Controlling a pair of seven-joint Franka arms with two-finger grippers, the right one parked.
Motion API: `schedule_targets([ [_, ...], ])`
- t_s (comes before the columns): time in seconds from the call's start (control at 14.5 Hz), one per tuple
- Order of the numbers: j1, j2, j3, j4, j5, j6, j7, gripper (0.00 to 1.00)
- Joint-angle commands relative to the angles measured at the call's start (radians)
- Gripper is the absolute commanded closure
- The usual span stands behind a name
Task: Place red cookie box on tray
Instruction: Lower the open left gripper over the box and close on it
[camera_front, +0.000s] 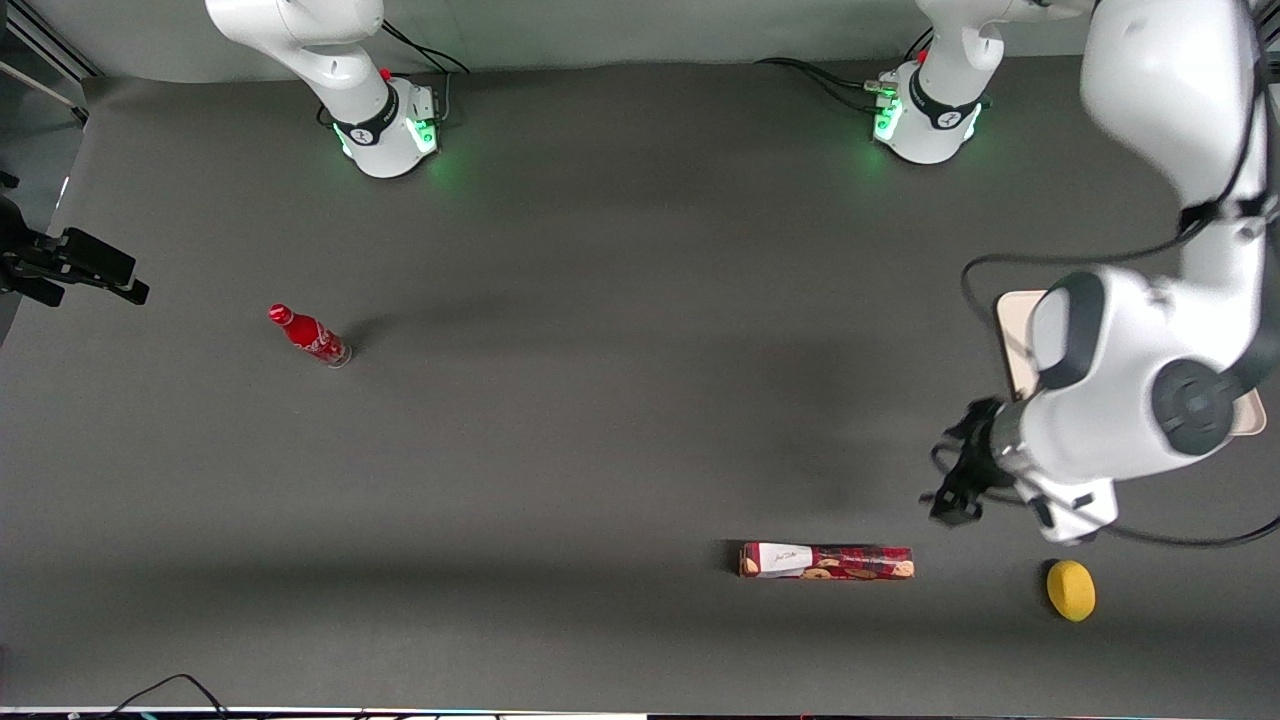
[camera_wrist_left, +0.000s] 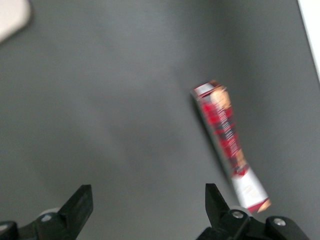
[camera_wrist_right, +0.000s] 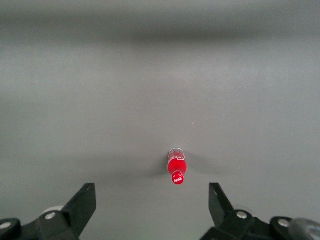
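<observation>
The red cookie box (camera_front: 826, 562) lies flat on the dark table, white label end toward the parked arm's end. It also shows in the left wrist view (camera_wrist_left: 227, 145), apart from the fingers. The cream-white tray (camera_front: 1012, 335) is mostly hidden under the working arm; one corner shows in the left wrist view (camera_wrist_left: 10, 17). My left gripper (camera_front: 952, 472) hangs above the table between the tray and the box, farther from the front camera than the box. In the left wrist view the gripper (camera_wrist_left: 148, 200) is open and empty, over bare table.
A yellow rounded object (camera_front: 1071, 590) lies beside the box toward the working arm's end. A small red bottle (camera_front: 310, 336) lies toward the parked arm's end and shows in the right wrist view (camera_wrist_right: 177, 169). The parked arm's black gripper is at the table's edge.
</observation>
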Motion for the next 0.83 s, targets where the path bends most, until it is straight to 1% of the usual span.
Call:
schedule_targets([
  [0.0,-0.008,0.126,-0.014,0.052,0.004,0.220,-0.097,0.00],
  [0.21,-0.014,0.197,-0.016,0.046,0.007,0.377,-0.095,0.00],
  [0.41,-0.026,0.255,-0.028,0.040,0.083,0.417,-0.100,0.00],
  [0.55,-0.027,0.284,-0.032,0.021,0.103,0.493,-0.098,0.00],
  [0.62,-0.029,0.291,-0.034,0.009,0.132,0.529,-0.100,0.00],
  [0.69,-0.031,0.291,-0.034,0.000,0.143,0.538,-0.106,0.05],
  [0.76,-0.034,0.291,-0.034,0.000,0.146,0.538,-0.126,0.34],
])
